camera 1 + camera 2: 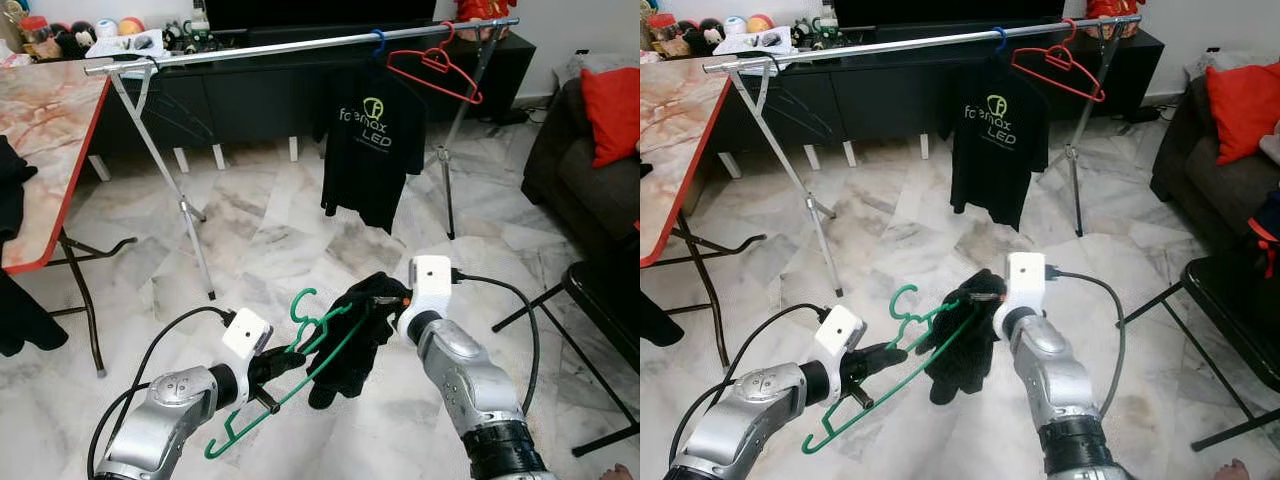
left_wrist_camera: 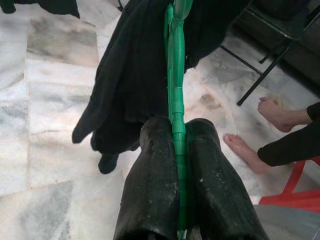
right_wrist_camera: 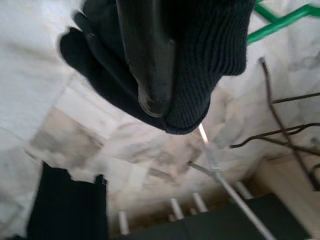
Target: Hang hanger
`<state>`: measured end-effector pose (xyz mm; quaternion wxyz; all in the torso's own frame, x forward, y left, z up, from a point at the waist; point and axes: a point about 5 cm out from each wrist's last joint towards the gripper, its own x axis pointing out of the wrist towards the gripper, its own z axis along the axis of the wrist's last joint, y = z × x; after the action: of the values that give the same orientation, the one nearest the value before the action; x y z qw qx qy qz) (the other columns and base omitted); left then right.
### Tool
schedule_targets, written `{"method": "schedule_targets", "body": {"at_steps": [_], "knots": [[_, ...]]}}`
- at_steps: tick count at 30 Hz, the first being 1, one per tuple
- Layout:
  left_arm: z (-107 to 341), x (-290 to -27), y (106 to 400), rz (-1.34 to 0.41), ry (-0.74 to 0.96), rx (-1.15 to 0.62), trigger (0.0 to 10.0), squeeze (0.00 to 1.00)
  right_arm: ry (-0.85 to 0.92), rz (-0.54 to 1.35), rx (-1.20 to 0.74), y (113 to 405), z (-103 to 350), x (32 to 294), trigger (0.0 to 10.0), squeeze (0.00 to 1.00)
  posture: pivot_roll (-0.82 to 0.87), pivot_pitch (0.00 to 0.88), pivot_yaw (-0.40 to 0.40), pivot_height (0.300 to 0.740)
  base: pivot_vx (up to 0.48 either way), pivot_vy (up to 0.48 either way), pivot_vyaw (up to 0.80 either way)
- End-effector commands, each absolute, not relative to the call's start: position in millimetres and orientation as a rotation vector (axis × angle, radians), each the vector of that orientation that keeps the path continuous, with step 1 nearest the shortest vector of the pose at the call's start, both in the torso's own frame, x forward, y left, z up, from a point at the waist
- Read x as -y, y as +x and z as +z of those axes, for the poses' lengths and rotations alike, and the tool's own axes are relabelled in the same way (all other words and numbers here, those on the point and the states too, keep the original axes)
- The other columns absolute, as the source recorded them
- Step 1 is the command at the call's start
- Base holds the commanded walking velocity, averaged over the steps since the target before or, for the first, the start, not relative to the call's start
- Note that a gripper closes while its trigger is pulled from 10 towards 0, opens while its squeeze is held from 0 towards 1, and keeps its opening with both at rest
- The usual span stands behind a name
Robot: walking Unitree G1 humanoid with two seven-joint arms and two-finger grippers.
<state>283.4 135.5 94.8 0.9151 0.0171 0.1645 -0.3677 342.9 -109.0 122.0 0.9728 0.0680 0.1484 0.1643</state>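
A green plastic hanger (image 1: 299, 306) is held low over the marble floor, and my left gripper (image 1: 290, 362) is shut on its bar; the left wrist view has both fingers (image 2: 150, 170) pinching the green strip (image 2: 176, 100). A black knitted garment (image 1: 345, 365) is draped over the hanger's right end. My right gripper (image 1: 385, 293) is shut on that cloth, with one finger (image 3: 150, 60) wrapped in it. Farther ahead, a silver clothes rail (image 1: 300, 45) carries a black printed T-shirt (image 1: 372, 150) on a blue hanger and an empty red hanger (image 1: 435, 68).
A marble-topped table (image 1: 50, 130) with a red edge stands at the left. A dark sofa (image 1: 590, 160) with a red cushion and a black folding chair (image 1: 610, 300) are on the right. A person's bare feet (image 2: 272, 107) are close by. A black cabinet (image 1: 260, 90) runs behind the rail.
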Motion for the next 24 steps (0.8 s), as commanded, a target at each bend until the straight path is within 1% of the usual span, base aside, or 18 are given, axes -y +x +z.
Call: {"method": "schedule_targets", "body": {"at_steps": [1,2,5,9,12,14,15,16,17,18,21,24], "knots": [[98,-137,284,-0.766,0.015,-0.326,10.0,0.0,0.126,0.429,-0.255,338,131,98,10.0,0.0,0.01,0.123,0.0,0.721,0.0,0.0,0.0],[98,-136,282,-0.781,0.011,-0.328,10.0,0.0,0.097,0.499,-0.232,333,134,92,10.0,0.0,0.01,0.124,0.001,0.721,0.0,0.0,0.0],[97,-136,282,-0.78,0.012,-0.331,10.0,0.0,0.068,0.608,-0.206,324,141,82,10.0,0.0,0.01,0.125,0.001,0.721,0.0,0.0,0.0],[96,-136,282,-0.778,0.012,-0.332,10.0,0.0,0.075,0.607,-0.214,322,143,81,10.0,0.0,0.01,0.125,0.001,0.721,0.0,0.0,0.0],[95,-134,282,-0.782,0.009,-0.335,10.0,0.0,0.113,0.525,-0.218,326,143,89,10.0,0.0,0.01,0.127,0.002,0.721,0.0,0.0,0.0],[95,-134,282,-0.783,0.007,-0.337,10.0,0.0,0.129,0.421,-0.241,332,138,102,10.0,0.0,0.01,0.127,0.002,0.721,0.0,0.0,0.0],[94,-135,281,-0.782,0.01,-0.341,10.0,0.0,0.129,0.314,-0.269,336,132,117,10.0,0.0,0.01,0.131,0.001,0.721,0.0,0.0,0.0],[94,-135,281,-0.782,0.01,-0.341,10.0,0.0,0.129,0.314,-0.269,336,132,117,10.0,0.0,0.01,0.131,0.001,0.721,0.0,0.0,0.0],[93,-137,280,-0.782,0.013,-0.346,10.0,0.0,0.129,0.258,-0.294,337,127,127,10.0,0.0,0.01,0.133,0.0,0.721,0.0,0.0,0.0],[93,-137,280,-0.782,0.014,-0.348,10.0,0.0,0.128,0.251,-0.299,337,126,129,10.0,0.0,0.01,0.133,0.0,0.721,0.0,0.0,0.0],[92,-139,279,-0.773,0.013,-0.35,10.0,0.0,0.129,0.317,-0.273,335,132,126,10.0,0.0,0.01,0.139,0.0,0.721,0.0,0.0,0.0],[92,-140,279,-0.767,0.015,-0.35,10.0,0.0,0.271,0.476,-0.208,326,152,103,10.0,0.0,0.01,0.141,0.0,0.721,0.0,0.0,0.0]]}}
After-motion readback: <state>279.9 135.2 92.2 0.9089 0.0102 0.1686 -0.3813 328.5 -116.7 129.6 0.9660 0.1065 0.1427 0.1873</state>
